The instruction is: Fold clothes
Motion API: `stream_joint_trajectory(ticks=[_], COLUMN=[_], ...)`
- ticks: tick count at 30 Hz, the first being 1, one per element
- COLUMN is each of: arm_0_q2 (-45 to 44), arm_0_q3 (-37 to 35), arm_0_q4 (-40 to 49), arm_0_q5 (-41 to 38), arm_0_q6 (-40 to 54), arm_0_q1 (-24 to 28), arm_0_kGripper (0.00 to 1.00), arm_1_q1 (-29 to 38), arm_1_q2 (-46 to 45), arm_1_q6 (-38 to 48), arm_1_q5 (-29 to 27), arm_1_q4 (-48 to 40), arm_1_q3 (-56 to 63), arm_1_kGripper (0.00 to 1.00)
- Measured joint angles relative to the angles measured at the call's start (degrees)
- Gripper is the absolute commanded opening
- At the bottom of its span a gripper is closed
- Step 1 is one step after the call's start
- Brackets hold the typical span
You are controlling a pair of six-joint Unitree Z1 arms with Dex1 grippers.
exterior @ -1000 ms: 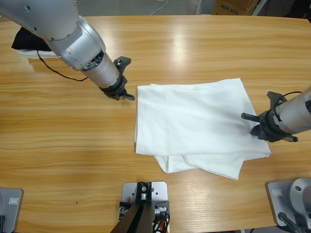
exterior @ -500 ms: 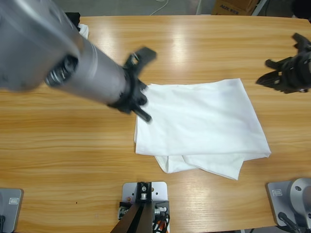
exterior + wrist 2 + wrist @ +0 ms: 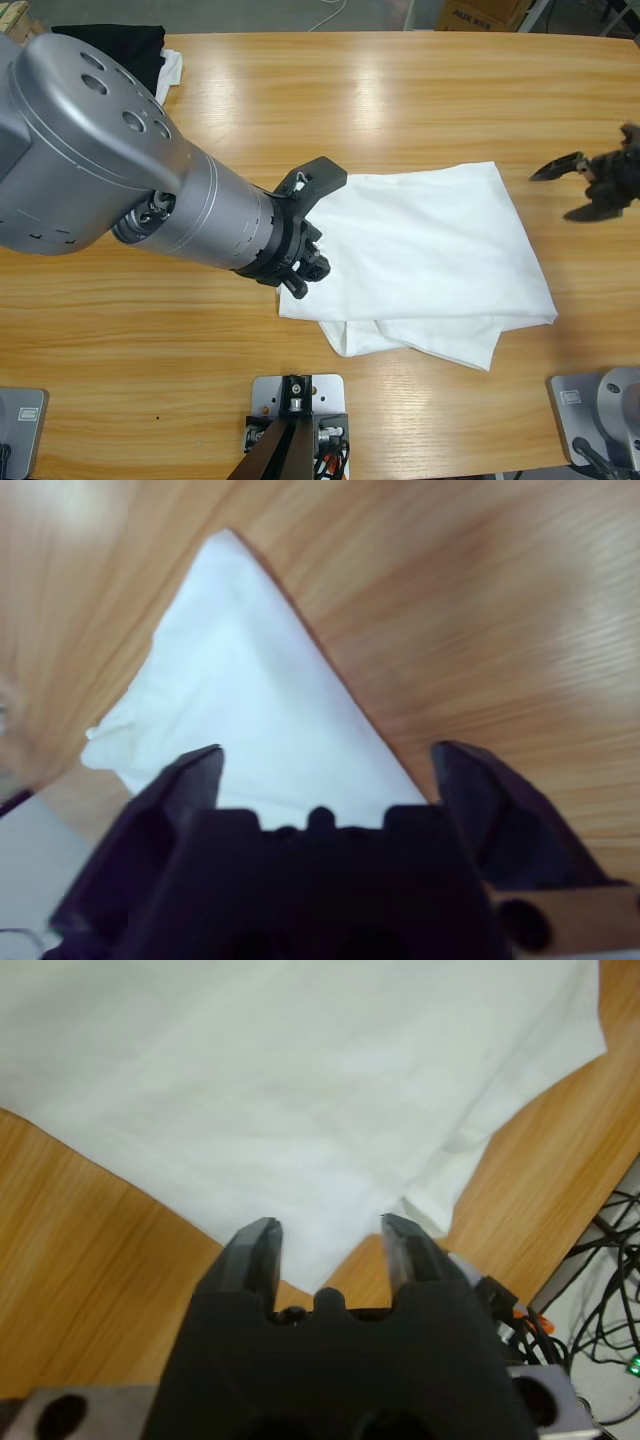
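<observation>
White T-shirt (image 3: 420,255) lies folded on table (image 3: 420,100) (no containers).

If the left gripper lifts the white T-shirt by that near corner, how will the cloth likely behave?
Probably floppy: the T-shirt lies flat in soft, rumpled layers. The lower fold would likely sag or slide open. It seems light, so the open left gripper may drag it across the smooth table.

Dark blue lettering is printed on the side of a cardboard box (image 3: 478,14) beyond the table's far edge, but it cannot be read. No other writing is shown.
</observation>
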Motion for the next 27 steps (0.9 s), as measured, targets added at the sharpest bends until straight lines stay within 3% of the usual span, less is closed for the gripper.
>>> stream_joint_trajectory(ticks=[3,5,20,23,27], arm_0_q2=[-0.04,-0.1,-2.92,-3.77,-3.97], arm_0_q3=[0.31,0.61,2.54,2.73,2.78], arm_0_q4=[0.53,0.92,2.57,3.39,3.79], arm_0_q5=[-0.02,-0.02,-0.02,-0.02,-0.02], arm_0_q6=[0.04,0.14,0.48,0.48,0.48], arm_0_q1=[0.55,1.66,2.81,2.81,2.81], arm_0_kGripper=[0.904,0.904,0.904,0.904,0.904], arm_1_q1=[-2.93,-3.7,-4.38,-4.45,-4.47], arm_1_q2=[3.26,4.08,7.1,7.52,8.26], arm_1_q6=[-0.01,0.08,-0.48,-0.5,-0.5], arm_1_q5=[7.06,8.85,13.19,13.61,14.64], arm_1_q4=[-6.22,-8.05,-11.95,-12.09,-12.45], arm_1_q3=[6.83,8.86,10.45,10.45,10.52], arm_1_kGripper=[1.0,1.0,0.982,0.906,0.732])
